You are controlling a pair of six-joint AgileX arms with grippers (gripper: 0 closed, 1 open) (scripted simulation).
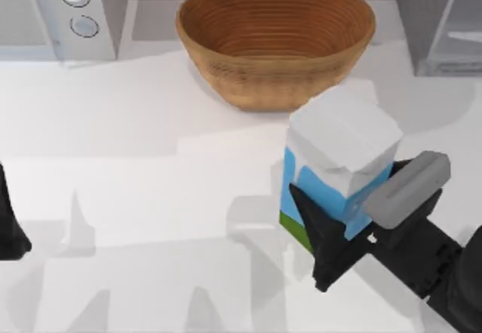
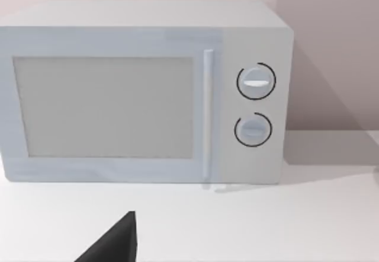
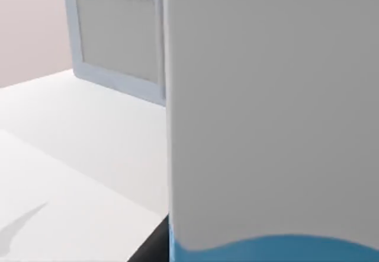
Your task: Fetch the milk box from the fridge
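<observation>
The milk box [image 1: 339, 163], white-topped with sky-blue sides and a green band at its base, hangs tilted over the table's right half, just in front of the wicker bowl. My right gripper [image 1: 343, 201] is shut on it, one dark finger [image 1: 320, 231] lying against its blue side. In the right wrist view the milk box [image 3: 272, 125] looms close, white above a blue edge. The fridge [image 1: 444, 16], dark grey with a pale door panel, stands in the back right corner, apart from the carton. My left gripper [image 1: 11, 231] is parked at the table's left edge.
A wicker bowl [image 1: 275, 43] sits at the back middle. A white microwave [image 1: 68, 13] with two round knobs occupies the back left corner, facing the left wrist camera [image 2: 142, 93]. The white tabletop [image 1: 135, 197] stretches between both arms.
</observation>
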